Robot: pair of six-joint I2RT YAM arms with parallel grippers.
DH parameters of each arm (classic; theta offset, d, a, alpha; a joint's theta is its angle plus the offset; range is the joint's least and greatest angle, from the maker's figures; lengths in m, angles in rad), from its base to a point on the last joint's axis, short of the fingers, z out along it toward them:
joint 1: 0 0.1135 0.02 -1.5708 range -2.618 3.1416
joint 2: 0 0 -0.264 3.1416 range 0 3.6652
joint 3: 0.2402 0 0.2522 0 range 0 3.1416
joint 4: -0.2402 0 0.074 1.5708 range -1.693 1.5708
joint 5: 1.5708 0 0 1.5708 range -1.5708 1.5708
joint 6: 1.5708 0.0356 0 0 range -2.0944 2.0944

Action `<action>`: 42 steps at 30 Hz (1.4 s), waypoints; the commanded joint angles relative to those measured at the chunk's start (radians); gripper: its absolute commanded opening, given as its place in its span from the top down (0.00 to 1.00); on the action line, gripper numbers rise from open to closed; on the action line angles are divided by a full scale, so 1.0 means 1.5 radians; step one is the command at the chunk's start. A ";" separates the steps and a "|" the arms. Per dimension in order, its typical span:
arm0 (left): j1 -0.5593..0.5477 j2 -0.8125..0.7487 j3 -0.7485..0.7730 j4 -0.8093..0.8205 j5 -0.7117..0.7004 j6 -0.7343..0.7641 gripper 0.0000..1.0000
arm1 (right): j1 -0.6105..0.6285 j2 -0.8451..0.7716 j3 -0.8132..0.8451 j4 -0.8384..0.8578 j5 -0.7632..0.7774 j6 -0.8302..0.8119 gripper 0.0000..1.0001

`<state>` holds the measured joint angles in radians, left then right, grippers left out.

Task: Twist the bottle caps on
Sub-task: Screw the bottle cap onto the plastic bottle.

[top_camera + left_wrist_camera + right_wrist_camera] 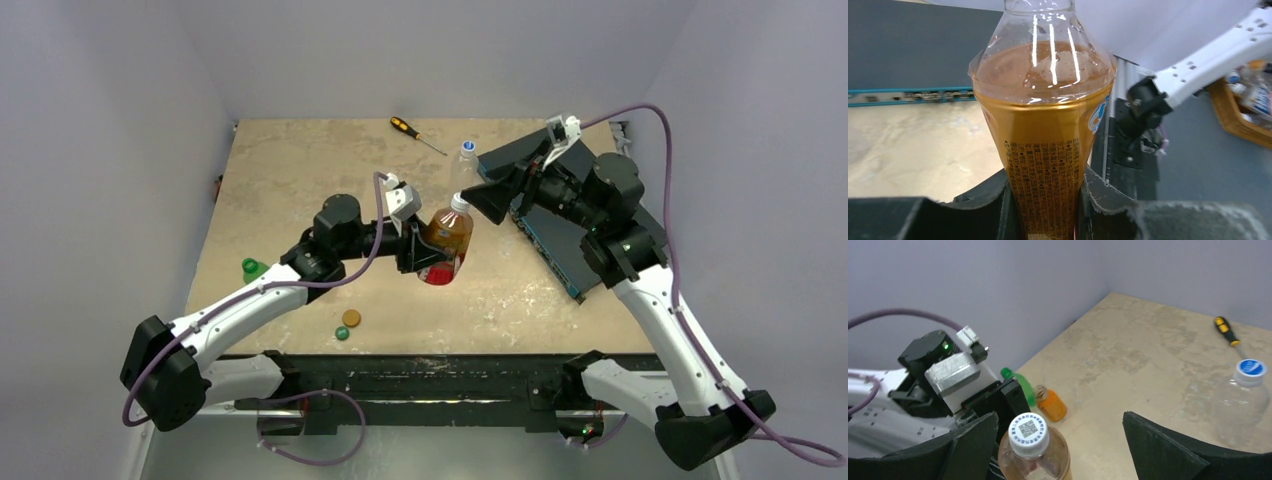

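Observation:
My left gripper (1044, 210) is shut on the lower body of an amber-orange bottle (1043, 125) and holds it upright above the table (300, 180). A white cap (1028, 432) with a printed code sits on its neck. My right gripper (1058, 450) is open, its fingers apart on either side of the cap without touching it; the cap is nearer the left finger (970, 445). In the top view the right gripper (482, 198) is just right of the cap (459, 203). A clear bottle (1240, 400) wears a blue cap (1251, 367).
A small orange bottle (1052, 404) with an open neck and a green bottle (1020, 382) lie behind the left arm. An orange cap (351, 318) and a green cap (342, 333) lie near the front edge. A screwdriver (415, 133) lies at the back. A dark flat box (560, 235) is on the right.

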<state>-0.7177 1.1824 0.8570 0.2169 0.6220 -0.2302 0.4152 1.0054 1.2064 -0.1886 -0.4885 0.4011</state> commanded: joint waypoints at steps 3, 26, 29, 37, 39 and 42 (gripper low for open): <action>0.010 -0.016 -0.045 0.178 0.181 -0.126 1.00 | -0.019 0.011 -0.105 0.315 -0.301 0.111 0.03; 0.011 0.021 -0.074 0.257 0.180 -0.185 1.00 | 0.035 0.027 -0.134 0.371 -0.271 0.161 0.56; 0.012 0.021 -0.075 0.253 0.165 -0.186 1.00 | 0.042 0.027 -0.121 0.321 -0.248 0.131 0.70; 0.011 -0.004 -0.027 0.099 -0.048 -0.107 1.00 | 0.121 0.045 -0.043 0.079 -0.004 0.054 1.00; 0.010 -0.014 -0.012 0.055 -0.135 -0.083 1.00 | 0.159 0.063 -0.016 0.021 0.105 0.063 1.00; 0.001 -0.028 0.001 0.031 -0.265 -0.060 1.00 | 0.219 0.103 0.029 -0.064 0.294 0.098 1.00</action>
<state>-0.7105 1.1660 0.7860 0.3614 0.6144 -0.3988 0.6121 1.1019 1.1542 -0.0368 -0.3985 0.4984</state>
